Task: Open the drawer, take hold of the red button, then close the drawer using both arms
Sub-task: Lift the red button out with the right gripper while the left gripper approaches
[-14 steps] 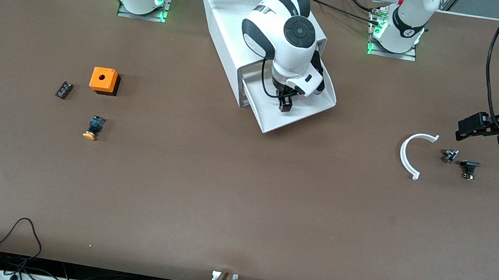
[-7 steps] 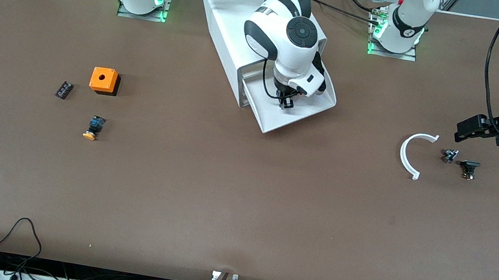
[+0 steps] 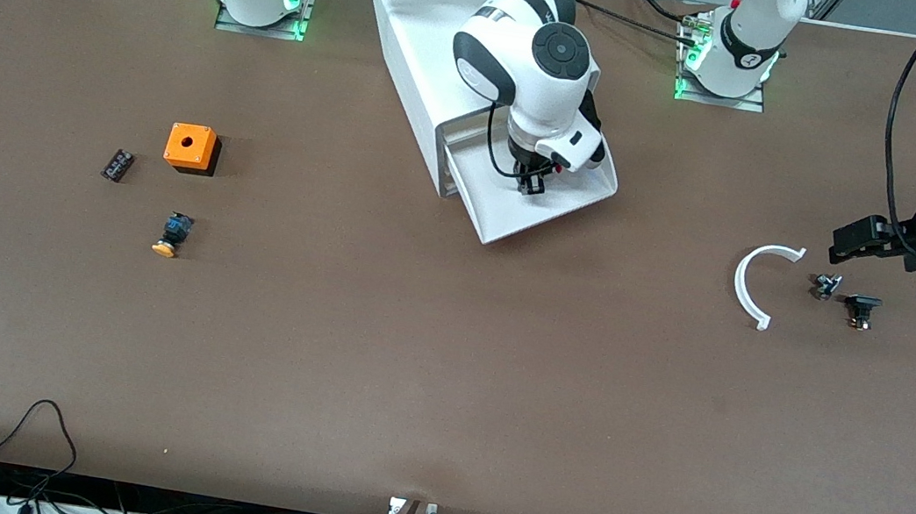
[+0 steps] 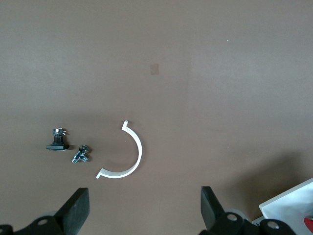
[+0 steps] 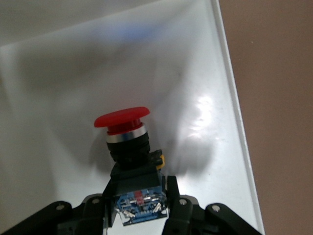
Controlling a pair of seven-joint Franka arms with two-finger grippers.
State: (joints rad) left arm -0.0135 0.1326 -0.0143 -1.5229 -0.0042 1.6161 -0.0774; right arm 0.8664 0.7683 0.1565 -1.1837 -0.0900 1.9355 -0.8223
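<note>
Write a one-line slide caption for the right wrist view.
Right end effector shut on the red-capped, black-bodied push-button, held over the open white plastic drawer.

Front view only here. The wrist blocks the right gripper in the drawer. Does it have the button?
Observer: Yes. In the right wrist view, the right gripper is shut on the button by its body, red cap pointing away, inside the open drawer.
Operator: Is the left gripper open?
Observer: Open. In the left wrist view, the left gripper has nothing between its fingers and hangs over the table near the white arc.
</note>
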